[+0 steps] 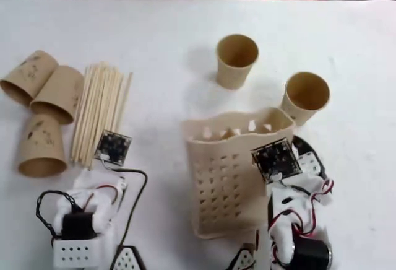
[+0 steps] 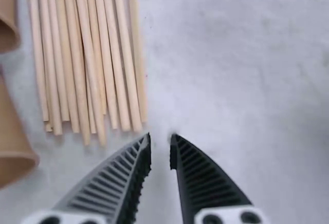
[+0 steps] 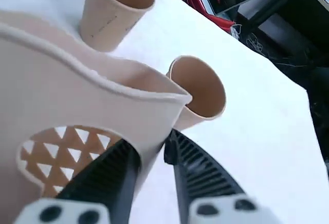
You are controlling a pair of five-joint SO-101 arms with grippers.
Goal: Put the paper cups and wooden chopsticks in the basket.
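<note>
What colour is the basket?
The basket is cream, with rows of little holes; best in the high view.

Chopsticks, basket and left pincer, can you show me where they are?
chopsticks [image 1: 99, 109]: high view, middle of the bundle.
basket [image 1: 223, 186]: high view, its holed side wall.
left pincer [image 2: 160, 139]: left wrist view, midway between the fingertips.

Tan cups [image 1: 237, 59], cream perforated basket [image 1: 224, 186], pale chopsticks [image 1: 99, 110]
</note>
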